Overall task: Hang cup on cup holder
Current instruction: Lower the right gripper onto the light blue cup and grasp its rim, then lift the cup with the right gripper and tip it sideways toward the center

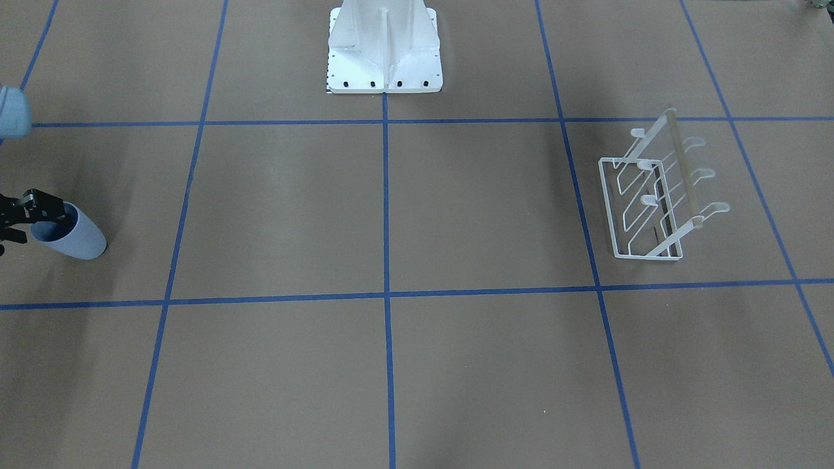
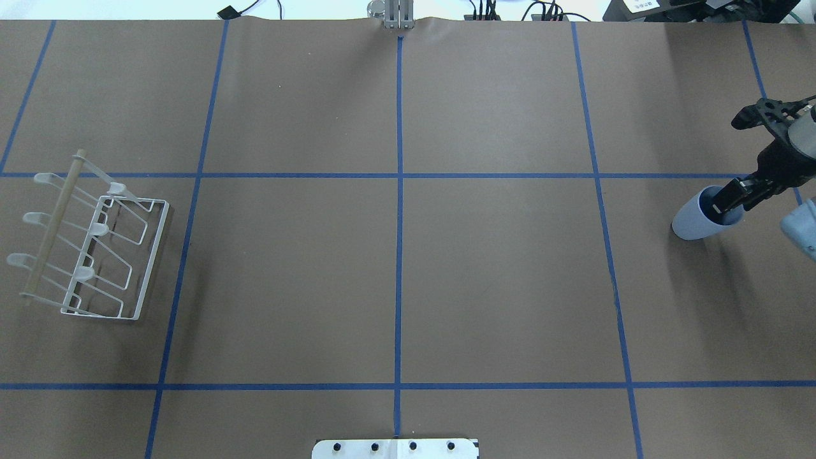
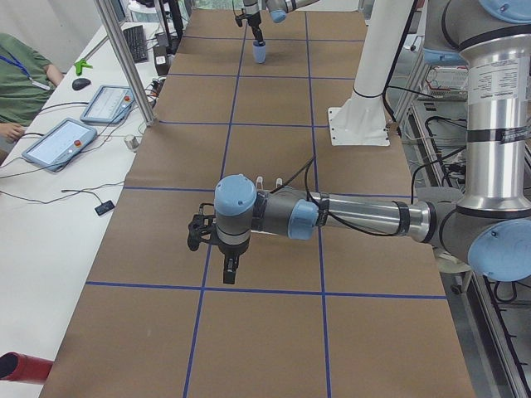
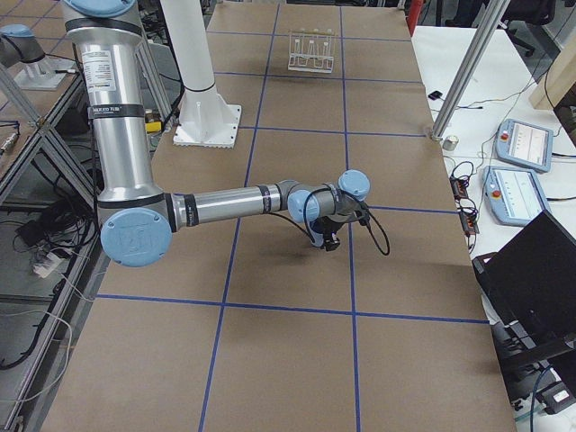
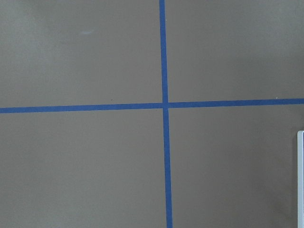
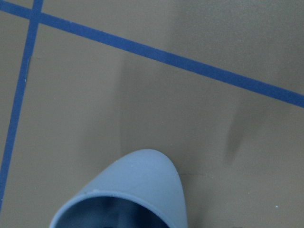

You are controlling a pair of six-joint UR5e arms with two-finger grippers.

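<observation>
The pale blue cup (image 1: 81,238) stands upright on the brown table at its right end (image 2: 692,223), and it shows small and far in the exterior left view (image 3: 260,55). My right gripper (image 2: 727,203) reaches down into it, one finger inside the mouth, jaws still open around the rim wall (image 1: 49,212). The right wrist view shows only the cup's rim and side (image 6: 142,180). The white wire cup holder (image 2: 153,258) stands at the left end (image 1: 609,208), far from the cup. My left gripper (image 3: 229,269) hangs over the table near the holder; I cannot tell whether it is open or shut.
The white robot base plate (image 1: 384,71) sits at the middle of the robot's side of the table. Blue tape lines (image 2: 399,191) divide the table into squares. Tablets (image 3: 58,143) and a seated person (image 3: 17,75) are beside the table's far long edge.
</observation>
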